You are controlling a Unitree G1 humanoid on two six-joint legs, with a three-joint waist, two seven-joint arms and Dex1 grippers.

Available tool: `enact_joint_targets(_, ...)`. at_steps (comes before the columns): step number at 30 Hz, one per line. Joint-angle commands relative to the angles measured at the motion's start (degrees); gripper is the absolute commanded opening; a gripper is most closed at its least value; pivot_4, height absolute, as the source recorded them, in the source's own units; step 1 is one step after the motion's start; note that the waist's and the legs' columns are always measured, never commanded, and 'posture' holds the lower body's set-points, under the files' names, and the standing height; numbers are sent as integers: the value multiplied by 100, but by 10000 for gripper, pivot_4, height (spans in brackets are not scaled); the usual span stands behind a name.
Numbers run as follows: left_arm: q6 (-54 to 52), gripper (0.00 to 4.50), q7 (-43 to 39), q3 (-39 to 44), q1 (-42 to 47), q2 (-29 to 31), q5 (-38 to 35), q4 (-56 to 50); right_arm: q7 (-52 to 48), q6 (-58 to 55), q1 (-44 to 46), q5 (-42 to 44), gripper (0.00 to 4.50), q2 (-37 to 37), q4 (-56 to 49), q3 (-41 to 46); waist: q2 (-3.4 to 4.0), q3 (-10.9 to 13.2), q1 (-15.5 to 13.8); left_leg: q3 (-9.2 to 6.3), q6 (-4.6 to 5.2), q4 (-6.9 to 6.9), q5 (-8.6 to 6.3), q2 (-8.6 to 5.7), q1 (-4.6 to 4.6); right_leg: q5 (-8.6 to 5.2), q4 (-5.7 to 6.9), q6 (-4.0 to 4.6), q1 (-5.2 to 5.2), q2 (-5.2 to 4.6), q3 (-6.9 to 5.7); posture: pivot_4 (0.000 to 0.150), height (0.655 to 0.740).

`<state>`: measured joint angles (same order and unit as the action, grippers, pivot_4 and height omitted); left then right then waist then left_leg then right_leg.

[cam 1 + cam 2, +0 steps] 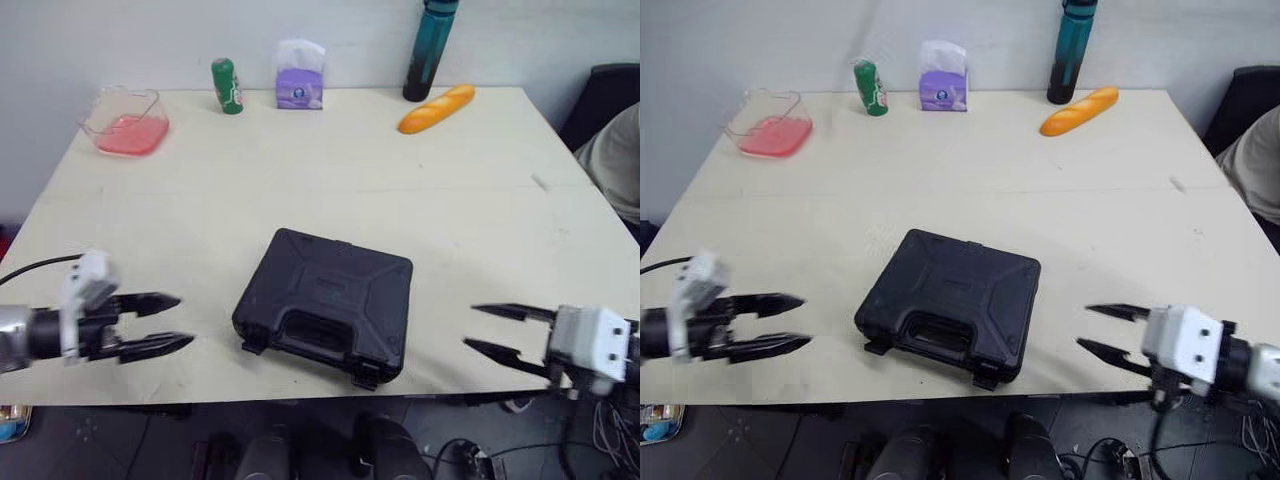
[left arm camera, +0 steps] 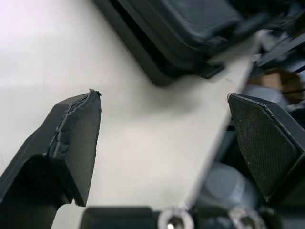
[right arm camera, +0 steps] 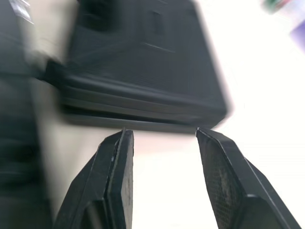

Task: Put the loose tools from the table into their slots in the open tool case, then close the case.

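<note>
The black tool case (image 1: 325, 305) lies closed and flat near the table's front edge, its handle side toward me. My left gripper (image 1: 180, 322) hovers open to the left of the case, fingertips pointing at it, nothing between them. My right gripper (image 1: 480, 328) stands open to the right of the case, also pointing at it and holding nothing. In the left wrist view the case's corner (image 2: 181, 33) lies beyond the open fingers (image 2: 78, 138). In the right wrist view the case's side (image 3: 143, 71) lies just beyond the open fingers (image 3: 119, 181).
At the table's far edge stand a clear tub with pink contents (image 1: 127, 122), a green bottle (image 1: 227, 86), a purple tissue pack (image 1: 299, 78), a teal bottle (image 1: 431, 50) and a bread roll (image 1: 436, 108). A person's sleeve (image 1: 612, 165) shows at the right edge.
</note>
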<state>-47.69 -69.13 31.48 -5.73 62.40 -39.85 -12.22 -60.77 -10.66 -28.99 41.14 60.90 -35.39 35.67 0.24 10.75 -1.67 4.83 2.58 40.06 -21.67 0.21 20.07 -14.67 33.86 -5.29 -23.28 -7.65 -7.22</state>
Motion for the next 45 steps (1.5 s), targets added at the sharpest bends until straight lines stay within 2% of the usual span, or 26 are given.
enact_joint_targets(1, 322, 44772, 127, -194, 525, 88, 248, 651, -198, -657, 60, 495, 21804, 20, -28, 270, 3, -2, -44, -1, 0, -1, -1, -2, 2, 0, 2, 0, -7, -5, 2, 1500, 7348)
enact_joint_targets(4, 444, 44772, 132, -536, 987, 49, 311, 814, -213, -955, 166, 462, 21804, -43, -113, 94, 4, -1, -69, 2, -44, -2, 13, 0, 18, 0, 10, 2, -25, -5, 1, 1500, 7348)
enact_joint_targets(9, 743, 44772, 462, -1472, 2160, -381, 636, 1085, -227, -1544, 250, 609, 21804, 5, -493, -523, 5, -1, -63, 30, -22, -10, 20, 6, 22, -2, 20, 4, -30, 11, -4, 1500, 7348)
enact_joint_targets(10, 825, 40755, 563, -1629, 2372, -478, 758, 1186, -209, -1682, 317, 673, 17930, 32, -544, -629, 5, -1, -56, 41, -20, -9, 21, 5, 23, 0, 19, 1, -32, 16, -3, 1500, 7348)
enact_joint_targets(11, 868, 39342, 722, -1825, 2649, -611, 898, 1324, -215, -1827, 376, 748, 16406, 69, -611, -784, 4, -1, -46, 44, -18, -9, 21, 2, 22, 1, 19, -1, -32, 22, -5, 1500, 7348)
enact_joint_targets(12, 978, 36206, 937, -2140, 3093, -893, 1129, 1588, -147, -1956, 583, 766, 12471, 49, -643, -1165, 2, -1, -38, 51, -16, -7, 21, 0, 21, 3, 19, -5, -32, 28, -11, 1500, 7348)
enact_joint_targets(13, 1048, 32015, 1071, -2357, 3416, -1090, 1295, 1791, -100, -2057, 749, 779, 8369, 29, -661, -1426, -5, -1, -34, 53, -8, -6, 25, -6, 18, 7, 20, -11, -29, 45, -22, 1500, 7348)
enact_joint_targets(14, 1134, 26473, 1155, -2550, 3680, -1260, 1468, 1985, -11, -2166, 952, 776, 1545, -19, -647, -1685, -10, -1, -31, 58, -3, 2, 28, -8, 21, 13, 21, -23, -29, 47, -28, 1500, 7348)
enact_joint_targets(15, 1234, 22672, 1231, -2771, 3993, -1480, 1654, 2256, 79, -2270, 1193, 716, 0, -74, -611, -1991, -17, -5, -27, 59, 5, 2, 32, -14, 21, 18, 21, -31, -28, 43, -27, 1500, 7348)
enact_joint_targets(19, 1619, 2233, 1522, -3329, 5001, -2250, 2232, 3401, 289, -2612, 1795, 530, 0, -217, -615, -2892, -28, -6, -7, 60, 17, 5, 40, -36, 17, 23, 22, -41, -29, 9, -10, 1500, 7348)
enact_joint_targets(20, 1727, 591, 1570, -3401, 5180, -2402, 2337, 3638, 329, -2693, 1869, 536, 0, -238, -642, -3022, -31, -6, -16, 57, 17, 5, 40, -34, 18, 23, 29, -41, -28, 10, -10, 1500, 7348)
enact_joint_targets(26, 2239, 591, 1558, -3764, 6227, -3220, 2865, 5106, 497, -2727, 2135, 101, 0, -554, -480, -3713, -33, -7, -9, 57, 25, 7, 44, -43, 49, 27, 12, -47, -43, 23, -43, 1500, 7348)
enact_joint_targets(34, 2935, 591, 752, -4137, 6714, -3521, 3357, 6069, 1183, -2657, 2445, -450, 0, -998, -67, -3688, -47, -5, 29, 59, 29, 14, 52, -40, 46, 33, 17, -58, -41, 20, -38, 1500, 7348)
enact_joint_targets(41, 2360, 591, -660, -4340, 6211, -3086, 3194, 4890, 872, -2396, 2601, -605, 0, -724, 566, -2725, -46, -5, 1, 57, 37, 17, 52, -49, 51, 34, 16, -60, -41, 8, -39, 1500, 7348)
enact_joint_targets(45, 1884, 591, -1122, -4326, 5772, -2785, 2999, 3917, 753, -2300, 2777, -810, 0, -625, 936, -2611, -47, -4, 27, 50, 36, 18, 51, -42, 56, 34, 11, -60, -41, 14, -44, 1500, 7348)
